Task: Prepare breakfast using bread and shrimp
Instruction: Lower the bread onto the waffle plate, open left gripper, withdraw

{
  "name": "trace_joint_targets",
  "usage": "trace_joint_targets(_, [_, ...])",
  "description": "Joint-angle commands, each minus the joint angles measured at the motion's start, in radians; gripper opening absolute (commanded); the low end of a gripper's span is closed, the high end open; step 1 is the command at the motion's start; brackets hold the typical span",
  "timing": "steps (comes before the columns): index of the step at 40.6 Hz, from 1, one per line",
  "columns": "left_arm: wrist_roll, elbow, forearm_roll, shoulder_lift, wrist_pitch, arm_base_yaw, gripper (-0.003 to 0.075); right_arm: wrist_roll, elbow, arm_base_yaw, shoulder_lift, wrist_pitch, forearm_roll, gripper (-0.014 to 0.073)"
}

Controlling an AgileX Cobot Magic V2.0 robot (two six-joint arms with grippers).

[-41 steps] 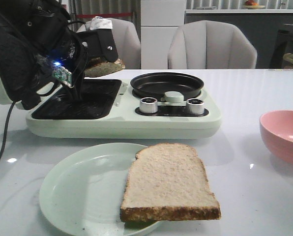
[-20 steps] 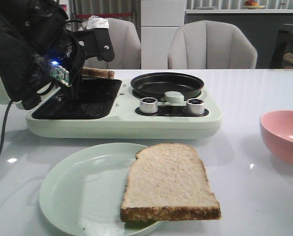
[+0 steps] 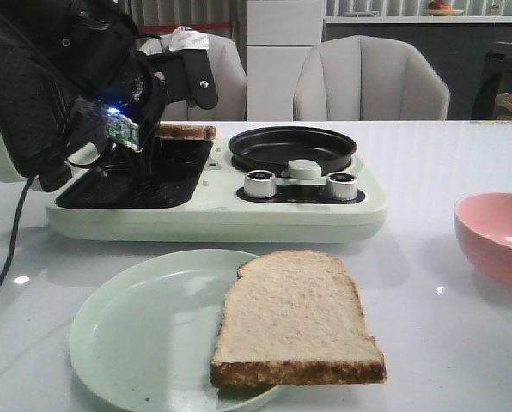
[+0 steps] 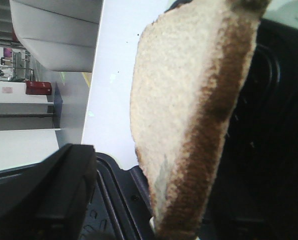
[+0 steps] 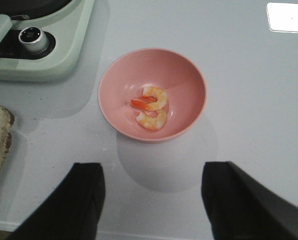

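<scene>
Two bread slices in view. One bread slice (image 3: 185, 131) rests on the far edge of the black grill plate (image 3: 136, 176) of the pale green breakfast appliance (image 3: 213, 210); in the front view it lies roughly level, only its crust edge showing. In the left wrist view the same slice (image 4: 189, 115) fills the middle, dark crust along one side, grill ridges beside it, and we see one black finger (image 4: 44, 195) near it. The appliance lid (image 3: 20, 94) stands open behind the left arm. Second bread slice (image 3: 295, 322) rests half on the pale green plate (image 3: 136, 330), overhanging its right rim, crust edge toward the camera. Round black pan (image 3: 292, 146) sits on the appliance's right half, with two silver knobs (image 3: 259, 184) in front of it. Shrimp (image 5: 151, 107): we count two curled orange-pink pieces touching each other inside the pink bowl (image 5: 189, 85), on the white tabletop (image 5: 249, 75) to the right of the appliance. Right tool (image 5: 151, 200) hangs above the tabletop near the bowl, fingers spread wide, holding nothing.
</scene>
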Motion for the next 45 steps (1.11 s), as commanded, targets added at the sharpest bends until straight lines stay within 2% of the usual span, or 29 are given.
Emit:
trace_joint_targets(1, [-0.009, -0.032, 0.051, -0.066, 0.088, -0.029, 0.0497, -0.004, -0.035, -0.007, 0.008, -0.065, 0.002, 0.0526])
trace_joint_targets(6, [-0.007, -0.032, -0.055, -0.088, 0.082, -0.041, 0.0453, -0.004, -0.035, -0.007, 0.008, -0.065, 0.002, 0.0526])
trace_joint_targets(10, [0.014, -0.032, -0.115, -0.105, 0.144, -0.047, 0.0401, -0.004, -0.035, -0.007, 0.008, -0.065, 0.002, 0.0526])
trace_joint_targets(16, [0.175, -0.032, -0.217, -0.123, 0.317, -0.055, 0.0319, -0.004, -0.035, -0.007, 0.008, -0.065, 0.002, 0.0526])
trace_joint_targets(21, [0.278, -0.032, -0.410, -0.164, 0.336, -0.055, 0.0267, -0.004, -0.035, -0.007, 0.008, -0.065, 0.002, 0.0526])
trace_joint_targets(26, [0.379, -0.032, -0.591, -0.214, 0.322, -0.062, 0.0265, -0.004, -0.035, -0.007, 0.008, -0.065, 0.002, 0.0526])
trace_joint_targets(38, [0.461, -0.032, -0.934, -0.434, 0.380, -0.104, 0.0265, -0.004, -0.035, -0.007, 0.008, -0.065, 0.002, 0.0526])
trace_joint_targets(45, [0.486, -0.032, -1.244, -0.591, 0.423, -0.110, 0.0265, -0.004, -0.035, -0.007, 0.008, -0.065, 0.002, 0.0526])
